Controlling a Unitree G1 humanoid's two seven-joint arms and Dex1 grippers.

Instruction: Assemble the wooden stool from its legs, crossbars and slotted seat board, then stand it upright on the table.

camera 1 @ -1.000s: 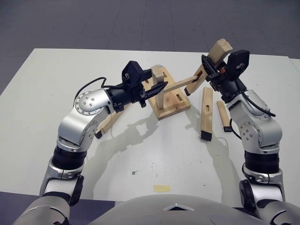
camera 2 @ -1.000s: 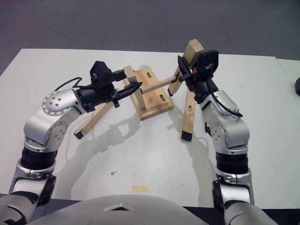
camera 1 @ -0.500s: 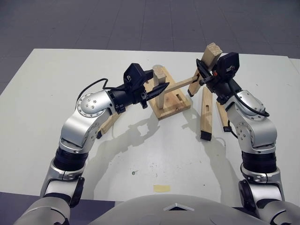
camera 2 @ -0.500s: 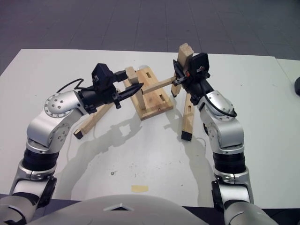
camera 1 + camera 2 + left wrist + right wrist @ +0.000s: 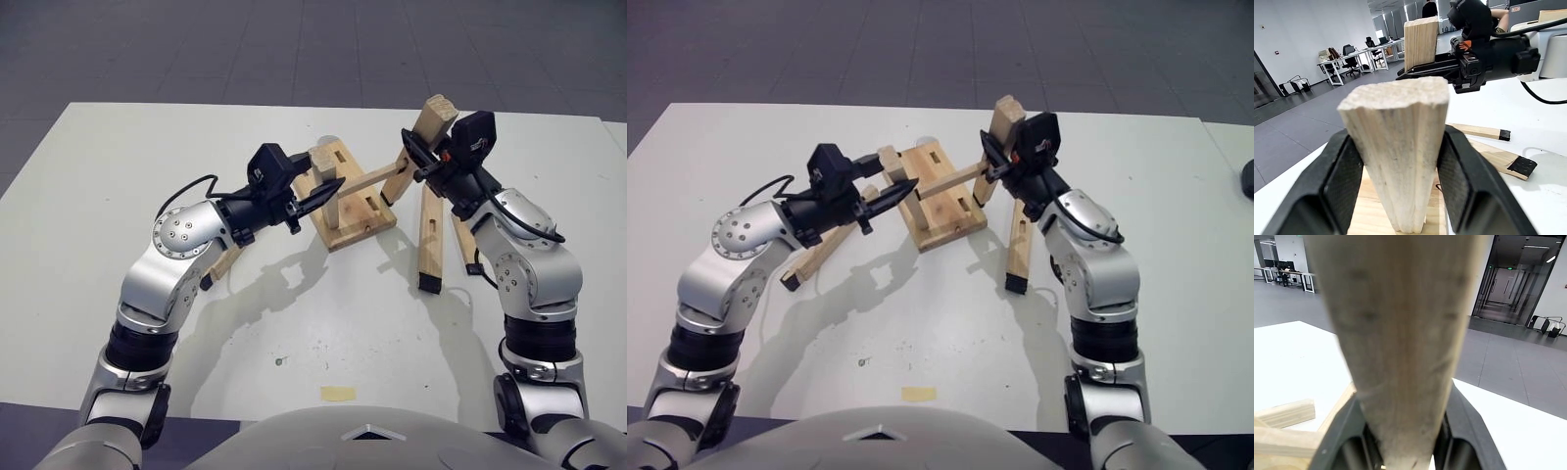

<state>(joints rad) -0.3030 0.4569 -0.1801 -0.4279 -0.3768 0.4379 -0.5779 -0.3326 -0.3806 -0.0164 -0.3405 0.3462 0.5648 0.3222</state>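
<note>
Head view: the slotted seat board (image 5: 353, 231) lies flat toward the twelve o'clock side of the table (image 5: 118, 176). The left gripper (image 5: 329, 193) is clamped on a leg (image 5: 326, 162) standing upright in the board. At two o'clock of the board, the right gripper (image 5: 415, 159) grips a tilted leg (image 5: 435, 112). A crossbar (image 5: 370, 180) joins both legs.

Left wrist view: fingers (image 5: 1337, 191) press both sides of the upright leg.

Right wrist view: the fingers hug the tilted leg.
</note>
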